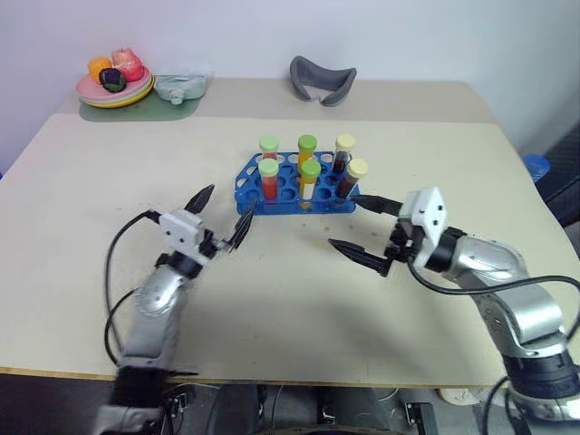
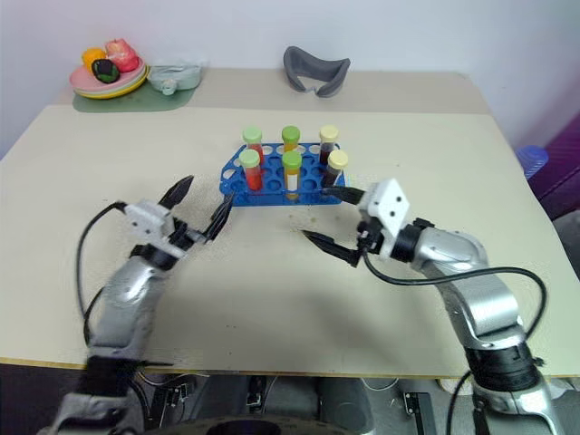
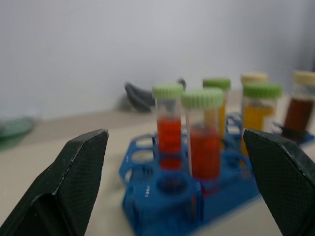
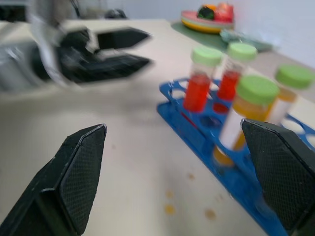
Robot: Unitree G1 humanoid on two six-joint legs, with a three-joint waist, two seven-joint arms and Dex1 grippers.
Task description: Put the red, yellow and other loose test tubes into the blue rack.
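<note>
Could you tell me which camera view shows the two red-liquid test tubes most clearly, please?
The left wrist view: both red test tubes stand close up in the blue rack, caps and liquid plain. The eye views show them small at the rack's left end. The right wrist view shows them further off, side by side.

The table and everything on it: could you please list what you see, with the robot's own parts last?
Rack: one, blue, table centre.
Tubes: six, upright in the rack; two red, two yellow-orange, two dark brown.
Plates: one stack with toy food, on a green mat, far left corner.
Grey curved thing: one, far edge.
Left gripper: black fingers open, empty, left of the rack.
Right gripper: black fingers open, empty, right of the rack.
</note>
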